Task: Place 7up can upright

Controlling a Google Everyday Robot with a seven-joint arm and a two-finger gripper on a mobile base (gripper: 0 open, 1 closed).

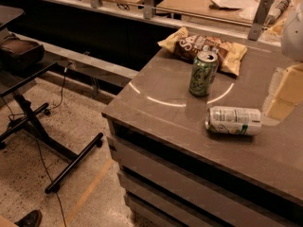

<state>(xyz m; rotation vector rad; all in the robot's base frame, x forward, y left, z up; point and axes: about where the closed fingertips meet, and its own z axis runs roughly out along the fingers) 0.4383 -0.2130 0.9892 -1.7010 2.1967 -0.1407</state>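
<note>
The 7up can point(233, 121), silvery-white with a green band, lies on its side on the grey counter point(161, 112), its top pointing left. My gripper point(284, 96) hangs at the right edge of the view, just right of the can and slightly above it, not touching it. It holds nothing that I can see.
An all-green patterned can point(203, 73) stands upright behind and to the left of the lying can. A yellow and brown chip bag point(203, 48) lies behind that. The counter's front edge point(189, 143) runs close in front of the 7up can. A black stand point(33, 122) is on the floor at left.
</note>
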